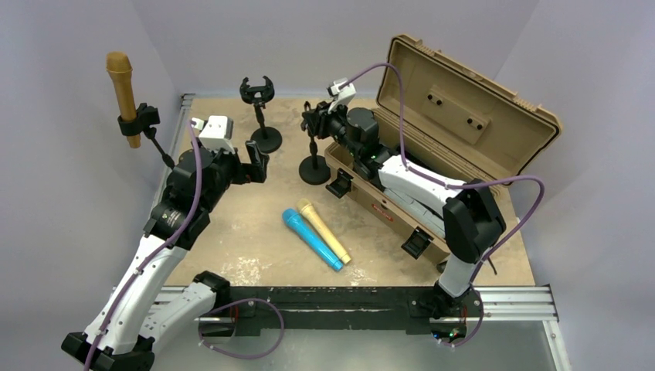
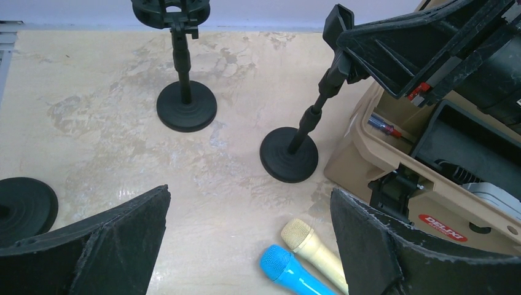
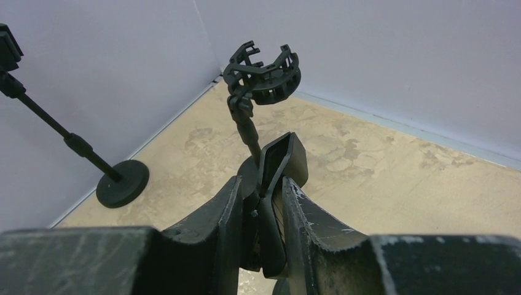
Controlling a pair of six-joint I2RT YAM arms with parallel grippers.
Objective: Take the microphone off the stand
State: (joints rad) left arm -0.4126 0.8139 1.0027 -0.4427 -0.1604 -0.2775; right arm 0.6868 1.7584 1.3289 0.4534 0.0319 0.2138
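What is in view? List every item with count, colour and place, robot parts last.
gold microphone: one, gold-brown, upright in the left stand's clip, far left
blue microphone: one, blue, lying at table centre
yellow microphone: one, pale yellow, lying beside the blue one
left stand: one, black, far left
back stand: one, black, clip empty, rear centre
right stand: one, black, beside the case
case: one, tan, lid open, right side
table: one, beige top
left gripper: one, black, open, above the table left of centre
right gripper: one, black, shut on the right stand's clip
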